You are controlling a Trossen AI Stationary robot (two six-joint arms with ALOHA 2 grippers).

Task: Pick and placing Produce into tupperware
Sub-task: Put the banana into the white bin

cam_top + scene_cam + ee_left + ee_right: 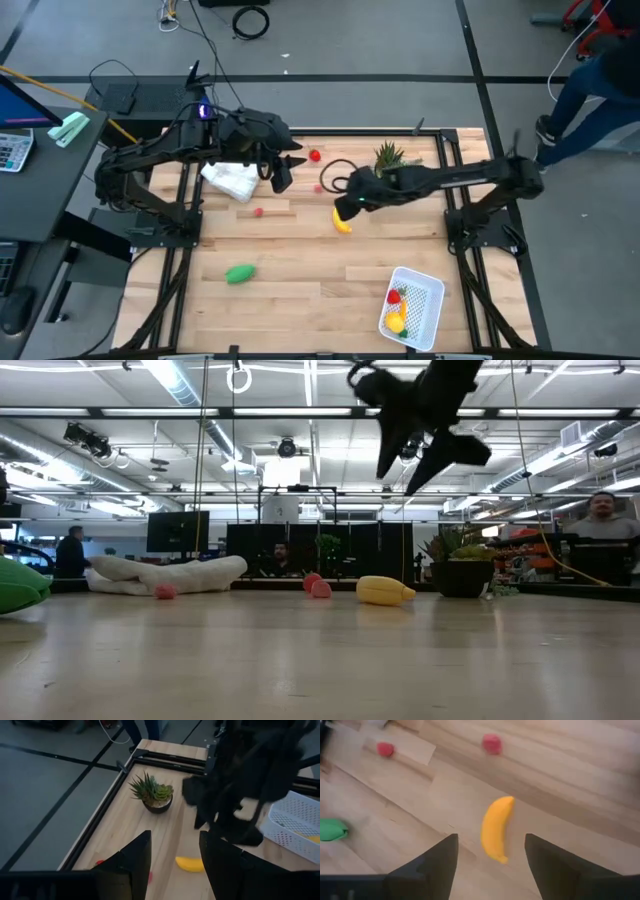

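Observation:
A yellow banana [496,834] lies on its side on the wooden table, near the middle. My right gripper [490,837] hangs open above it, one finger on either side and clear of it; the low view shows that gripper [405,472] well above the banana [385,591]. The white tupperware [412,305] stands at the near right with a red and a yellow piece inside. A green oblong piece [240,273] lies near left. Two red pieces [315,156] [258,211] rest farther back. My left gripper [282,172] hovers open at the far left, nothing between its fingers.
A white cloth [232,180] lies heaped under the left arm. A small spiky potted plant [388,155] stands at the far right, with a black cable loop [337,175] beside it. Metal frame rails [448,180] border the table. People stand in the room behind.

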